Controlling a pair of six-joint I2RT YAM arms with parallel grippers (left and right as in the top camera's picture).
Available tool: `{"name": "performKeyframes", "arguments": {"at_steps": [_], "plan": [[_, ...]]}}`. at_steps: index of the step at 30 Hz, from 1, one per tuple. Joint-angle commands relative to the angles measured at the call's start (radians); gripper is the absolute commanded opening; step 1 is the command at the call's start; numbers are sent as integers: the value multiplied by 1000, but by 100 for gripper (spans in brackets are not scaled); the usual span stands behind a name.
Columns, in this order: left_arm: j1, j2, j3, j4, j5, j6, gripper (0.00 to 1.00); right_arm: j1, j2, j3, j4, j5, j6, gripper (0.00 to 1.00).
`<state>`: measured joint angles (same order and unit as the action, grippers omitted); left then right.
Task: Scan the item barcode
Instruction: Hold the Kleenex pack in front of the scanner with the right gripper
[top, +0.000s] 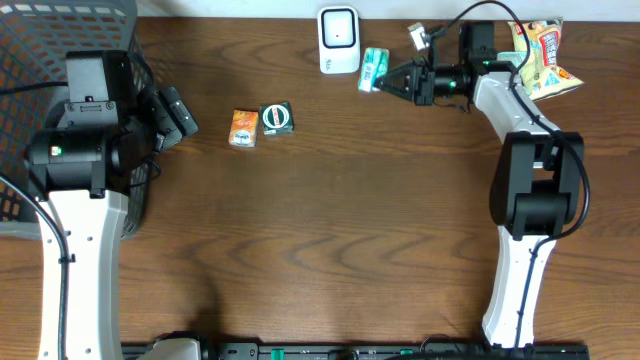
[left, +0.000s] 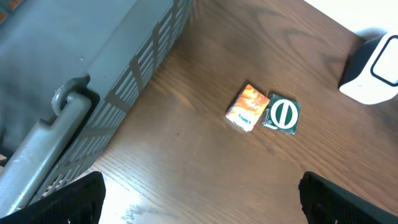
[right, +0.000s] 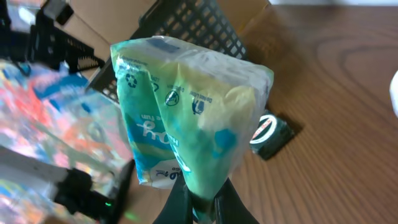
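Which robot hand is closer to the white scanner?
Right. The right gripper, shut on a green packet, sits just beside the scanner. The left gripper hangs open far away, by the basket.

Only recycling symbols on the green packet (right: 186, 118) are legible.

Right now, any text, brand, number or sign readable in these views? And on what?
On the packet: white script and small round symbols, one like a recycling loop; words unreadable.
On the green box: a white ring with a bar across; no words.
On the orange box: print too blurred.
On the snack bag: red lettering, too small.
On the scanner: none seen.
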<state>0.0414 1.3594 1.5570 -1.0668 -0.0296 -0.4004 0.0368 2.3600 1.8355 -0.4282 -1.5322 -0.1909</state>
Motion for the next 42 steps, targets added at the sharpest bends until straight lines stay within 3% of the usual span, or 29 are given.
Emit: {"name": "performKeyframes", "arguments": {"at_steps": [1,14,25,36,42], "plan": [[4,-6,0,-2,-5,-9,98,43,-28,3,37,-28,241,1],[4,-6,0,-2,-5,-9,98,100,-28,3,134,-31,282,1],[4,-6,0,-2,-5,-9,98,67,-28,2,78,-31,123,1],[4,-6,0,-2,-5,-9,98,3,-20,0,17,-31,109,1],[4,-6,0,-2,-5,-9,98,18,-18,0,-79,-31,-20,1]]}}
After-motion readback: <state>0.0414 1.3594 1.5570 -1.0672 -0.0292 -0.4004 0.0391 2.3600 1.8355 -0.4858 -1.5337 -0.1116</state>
